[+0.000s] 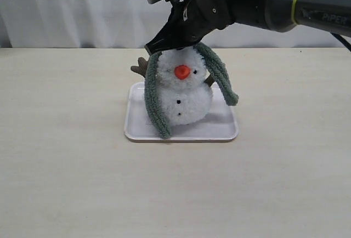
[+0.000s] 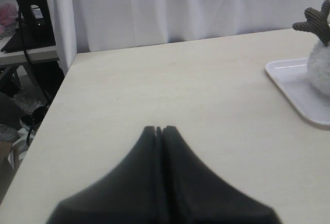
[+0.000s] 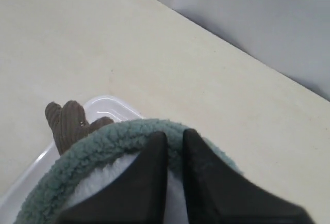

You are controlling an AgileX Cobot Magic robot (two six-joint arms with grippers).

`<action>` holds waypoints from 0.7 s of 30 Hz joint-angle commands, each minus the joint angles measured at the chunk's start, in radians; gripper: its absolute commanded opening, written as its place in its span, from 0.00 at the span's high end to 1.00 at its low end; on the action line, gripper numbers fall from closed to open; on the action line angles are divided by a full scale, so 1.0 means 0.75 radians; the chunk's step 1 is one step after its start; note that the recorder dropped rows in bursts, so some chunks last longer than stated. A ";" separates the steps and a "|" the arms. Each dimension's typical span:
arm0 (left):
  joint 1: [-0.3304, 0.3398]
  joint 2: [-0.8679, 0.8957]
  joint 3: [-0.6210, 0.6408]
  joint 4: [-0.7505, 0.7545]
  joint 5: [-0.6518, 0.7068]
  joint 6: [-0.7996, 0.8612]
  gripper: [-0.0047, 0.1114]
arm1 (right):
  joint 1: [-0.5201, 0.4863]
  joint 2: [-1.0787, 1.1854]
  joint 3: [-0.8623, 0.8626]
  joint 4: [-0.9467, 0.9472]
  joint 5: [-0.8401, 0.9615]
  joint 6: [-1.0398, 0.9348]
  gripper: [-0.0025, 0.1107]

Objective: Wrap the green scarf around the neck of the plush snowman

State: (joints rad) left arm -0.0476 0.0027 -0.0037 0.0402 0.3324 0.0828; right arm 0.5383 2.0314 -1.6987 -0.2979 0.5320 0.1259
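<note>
The plush snowman (image 1: 185,96) stands upright on a white tray (image 1: 222,130). The green scarf (image 1: 154,102) lies draped over the top of its head, one end hanging down each side to the tray; the neck (image 1: 184,84) is bare at the front. My right gripper (image 1: 166,46) sits on top of the head, its jaws nearly together and pinching the scarf's middle (image 3: 98,149), with white plush (image 3: 114,175) under them. My left gripper (image 2: 159,129) is shut and empty over bare table, far from the snowman (image 2: 320,65), and is outside the exterior view.
A brown twig arm (image 1: 140,66) sticks out at the snowman's left in the exterior view; the same arm (image 3: 67,123) shows in the right wrist view. The tray's rim (image 2: 294,87) lies to the right of the left gripper. A white curtain backs the table.
</note>
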 commanded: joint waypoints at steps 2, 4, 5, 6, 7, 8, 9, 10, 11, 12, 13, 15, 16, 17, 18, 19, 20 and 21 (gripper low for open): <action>0.001 -0.004 0.005 0.000 -0.013 -0.001 0.96 | -0.029 0.020 0.001 -0.042 -0.012 0.115 0.87; 0.001 -0.004 0.005 0.000 -0.013 -0.001 0.96 | -0.034 0.023 0.001 -0.042 0.000 0.131 0.87; 0.001 -0.004 0.005 0.000 -0.013 -0.001 0.96 | -0.038 0.023 0.001 -0.039 0.014 0.131 0.87; 0.001 -0.004 0.005 0.000 -0.013 -0.001 0.96 | -0.038 0.023 0.001 -0.039 0.024 0.131 0.87; 0.001 -0.004 0.005 0.000 -0.013 -0.001 0.96 | -0.038 0.023 0.001 -0.039 0.037 0.131 0.87; 0.001 -0.004 0.005 0.000 -0.013 -0.001 0.96 | -0.038 0.023 0.001 -0.039 0.047 0.131 0.87; 0.001 -0.004 0.005 0.000 -0.013 -0.001 0.96 | -0.038 0.023 0.001 -0.037 0.055 0.131 0.87; 0.001 -0.004 0.005 0.000 -0.013 -0.001 0.96 | -0.038 0.023 0.001 -0.037 0.062 0.131 0.87; 0.001 -0.004 0.005 0.000 -0.013 -0.001 0.96 | -0.038 0.023 0.001 -0.029 0.072 0.131 0.87; 0.001 -0.004 0.005 0.000 -0.013 -0.001 0.96 | -0.038 0.023 0.001 -0.024 0.078 0.131 0.87; 0.001 -0.004 0.005 0.000 -0.013 -0.001 0.96 | -0.038 0.023 0.001 -0.010 0.088 0.131 0.87; 0.001 -0.004 0.005 0.000 -0.013 -0.001 0.96 | -0.036 0.023 0.001 0.001 0.097 0.127 0.87; 0.001 -0.004 0.005 0.000 -0.013 -0.001 0.96 | -0.032 0.023 0.001 0.001 0.099 0.127 0.87; 0.001 -0.004 0.005 0.000 -0.013 -0.001 0.96 | -0.032 0.017 0.001 0.001 0.102 0.127 0.87; 0.001 -0.004 0.005 0.000 -0.013 -0.001 0.96 | -0.032 0.007 0.001 0.005 0.099 0.127 0.87; 0.001 -0.004 0.005 0.000 -0.013 -0.001 0.96 | -0.032 -0.005 0.001 0.008 0.099 0.127 0.87; 0.001 -0.004 0.005 0.000 -0.013 -0.001 0.96 | -0.032 -0.021 0.001 0.013 0.099 0.127 0.87; 0.001 -0.004 0.005 0.000 -0.013 -0.001 0.96 | -0.032 -0.034 0.001 0.033 0.099 0.127 0.87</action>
State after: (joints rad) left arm -0.0476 0.0027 -0.0037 0.0402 0.3324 0.0828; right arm 0.5156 2.0345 -1.6987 -0.3003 0.5757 0.2201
